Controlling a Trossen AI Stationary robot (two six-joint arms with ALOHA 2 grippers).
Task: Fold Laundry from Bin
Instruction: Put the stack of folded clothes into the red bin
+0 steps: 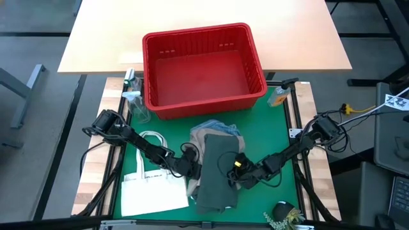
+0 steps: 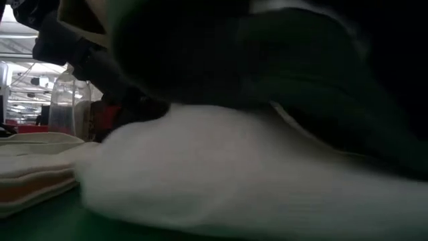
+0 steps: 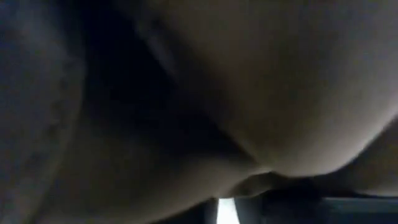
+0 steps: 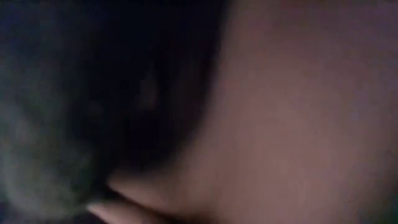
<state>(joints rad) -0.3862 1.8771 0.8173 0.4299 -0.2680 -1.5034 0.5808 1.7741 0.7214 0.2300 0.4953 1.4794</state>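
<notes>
The red bin point(image 1: 203, 69) stands at the far middle of the table, its inside bare. On the green mat point(image 1: 275, 134) in front of it lies the laundry: a dark green garment point(image 1: 217, 172) on top of beige cloth point(image 1: 211, 135) with a bit of blue. My left gripper point(image 1: 192, 167) is at the pile's left edge, beside white cloth point(image 1: 190, 186). My right gripper point(image 1: 240, 174) is at the green garment's right edge. Both wrist views are filled with close cloth, beige point(image 3: 298, 93) and dark green point(image 4: 50, 124), which hides both grippers' ends.
A flat white tote bag point(image 1: 152, 186) lies left of the pile, under my left arm. Clear bottles point(image 1: 133, 96) stand at the bin's left, and a small orange-topped bottle point(image 1: 279, 96) at its right. A dark object with greenery point(image 1: 284, 216) sits at the near right.
</notes>
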